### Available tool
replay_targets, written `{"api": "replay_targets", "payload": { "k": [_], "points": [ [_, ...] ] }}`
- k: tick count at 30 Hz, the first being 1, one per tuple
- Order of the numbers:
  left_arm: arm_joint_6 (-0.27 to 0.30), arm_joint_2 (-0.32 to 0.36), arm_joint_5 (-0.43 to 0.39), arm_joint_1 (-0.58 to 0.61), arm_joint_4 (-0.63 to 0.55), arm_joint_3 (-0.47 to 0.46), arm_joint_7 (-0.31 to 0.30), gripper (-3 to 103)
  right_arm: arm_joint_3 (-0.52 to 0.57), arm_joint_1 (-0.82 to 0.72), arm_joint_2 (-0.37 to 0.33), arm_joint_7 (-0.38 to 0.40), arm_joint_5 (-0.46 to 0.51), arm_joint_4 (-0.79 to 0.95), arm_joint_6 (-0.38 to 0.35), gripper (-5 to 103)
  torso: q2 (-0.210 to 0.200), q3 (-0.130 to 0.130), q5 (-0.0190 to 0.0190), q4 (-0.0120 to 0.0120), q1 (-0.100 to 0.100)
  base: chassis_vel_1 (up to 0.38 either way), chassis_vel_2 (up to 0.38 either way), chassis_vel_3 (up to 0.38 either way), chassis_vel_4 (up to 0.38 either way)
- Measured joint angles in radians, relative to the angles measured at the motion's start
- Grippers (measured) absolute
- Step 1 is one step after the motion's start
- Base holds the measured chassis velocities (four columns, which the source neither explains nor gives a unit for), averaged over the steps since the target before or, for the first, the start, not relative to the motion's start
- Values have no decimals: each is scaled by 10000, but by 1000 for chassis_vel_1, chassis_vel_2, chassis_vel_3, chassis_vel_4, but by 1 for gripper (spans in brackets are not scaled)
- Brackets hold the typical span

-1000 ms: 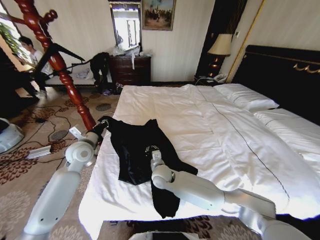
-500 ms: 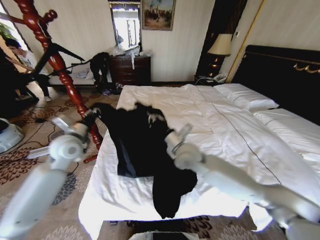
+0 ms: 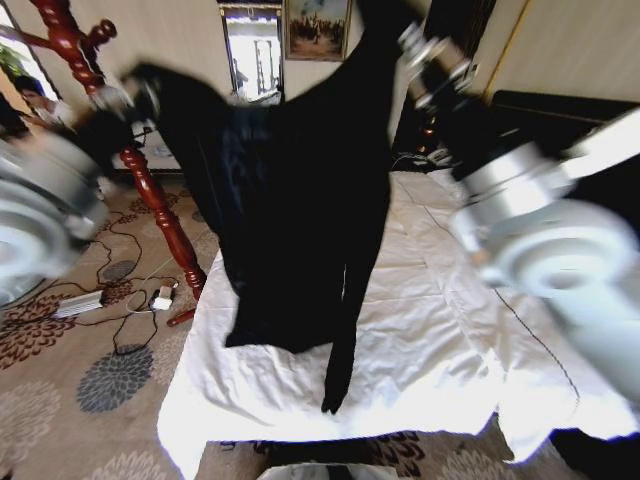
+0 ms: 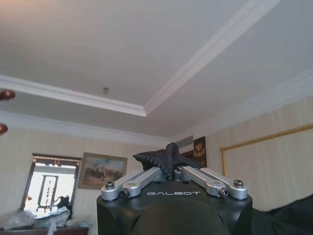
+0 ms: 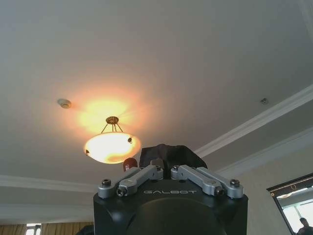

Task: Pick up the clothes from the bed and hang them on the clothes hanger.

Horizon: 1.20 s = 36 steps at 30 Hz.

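The clothes (image 3: 290, 200), a black long-sleeved jacket, hang in the air, stretched between both raised grippers over the foot of the bed (image 3: 440, 340). A sleeve dangles down to the white duvet. My left gripper (image 3: 140, 88) is shut on the jacket's upper left edge beside the red coat stand (image 3: 150, 195). High at the upper right, my right gripper (image 3: 400, 35) is shut on the other shoulder. Each wrist view looks up at the ceiling: black fabric (image 4: 156, 157) is pinched in the left gripper (image 4: 168, 165), and more fabric (image 5: 171, 152) in the right gripper (image 5: 164, 165). The clothes hanger is hidden behind my left arm and the jacket.
The turned wooden coat stand rises at the bed's left corner. Cables and a power strip (image 3: 80, 303) lie on the patterned carpet left of the bed. A black headboard (image 3: 600, 115) stands at the right. A ceiling lamp (image 5: 111, 147) glows overhead.
Both arms have swung up from the duvet to above head height. The jacket, which lay spread on the bed, has risen with them and now hangs between the grippers.
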Motion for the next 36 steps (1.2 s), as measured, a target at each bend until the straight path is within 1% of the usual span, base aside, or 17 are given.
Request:
{"api": "replay_targets", "payload": {
  "k": [2,3,6,8,10,13,15,18,19,20,23,24,25,29,30,31,36],
  "points": [
    [300,706,-810,-728,-306,-5,-499,0,780,-280,-536,129,562,523,47,1,1,-1,-11,4,-1,0,0,0,0],
    [300,706,-810,-728,-306,-5,-499,0,780,-280,-536,129,562,523,47,1,1,-1,-11,4,-1,0,0,0,0],
    [926,1603,-2438,-2416,-565,315,-1368,0,1447,-168,-871,284,1510,614,70,1,1,-2,-3,3,-2,0,0,0,0],
    [1052,1757,-2640,-2608,-583,326,-1452,0,1493,-150,-925,303,1630,614,69,1,1,-1,-1,2,-1,0,0,0,0],
    [1621,2387,-3097,-2971,-685,388,-1785,0,1408,-200,-1079,464,1765,607,-27,1,2,-2,-1,9,-3,0,0,0,0],
    [2588,2237,-3139,-2369,-895,603,-3088,0,186,-399,-783,1073,1638,572,-367,1,4,-2,-8,9,-5,0,0,0,0],
    [2710,1885,-2784,-1774,-915,630,-3330,0,-370,-635,-532,1255,1440,555,-676,1,2,2,-9,6,-1,0,0,0,0],
    [2847,865,-1093,118,-695,804,-3296,0,-1683,-1108,7,1305,690,-47,-1428,1,0,3,0,-3,3,0,0,0,0],
    [2847,865,-1093,118,-695,804,-3296,0,-1683,-1108,7,1305,690,-47,-1428,1,0,3,0,-3,3,0,0,0,0],
    [2912,218,-337,991,-396,1174,-3139,0,-2521,-1212,324,1331,77,-807,-1756,1,0,3,-3,-1,1,0,0,0,0],
    [2920,-1240,762,1974,661,2567,-2996,0,-4026,-1265,1043,1354,-1149,-2346,-2224,1,-1,5,-10,9,4,0,0,0,0],
    [2901,-2119,1328,2039,1475,3479,-2965,0,-4690,-1258,1542,1348,-1858,-3354,-2368,1,-2,6,-16,9,5,0,0,0,0],
    [2901,-2119,1328,2039,1475,3479,-2965,0,-4690,-1258,1542,1348,-1858,-3354,-2368,1,-2,6,-16,9,5,0,0,0,0],
    [2617,-4306,3093,1395,3807,5356,-2933,0,-5912,-1182,2924,1218,-3528,-5917,-2672,1,-3,5,-2,1,6,0,0,0,0],
    [2565,-4830,3438,1218,4461,5600,-2922,0,-6113,-1180,3208,1149,-3889,-6418,-2729,1,-3,5,-2,3,6,0,0,0,0],
    [2565,-4830,3438,1218,4461,5600,-2922,0,-6113,-1180,3208,1149,-3889,-6418,-2729,1,-3,5,-2,3,6,0,0,0,0],
    [2440,-7176,4321,483,7290,5912,-3012,0,-6438,-962,4343,825,-5177,-8748,-2755,1,-3,4,-2,1,5,0,0,0,0]
  ]
}}
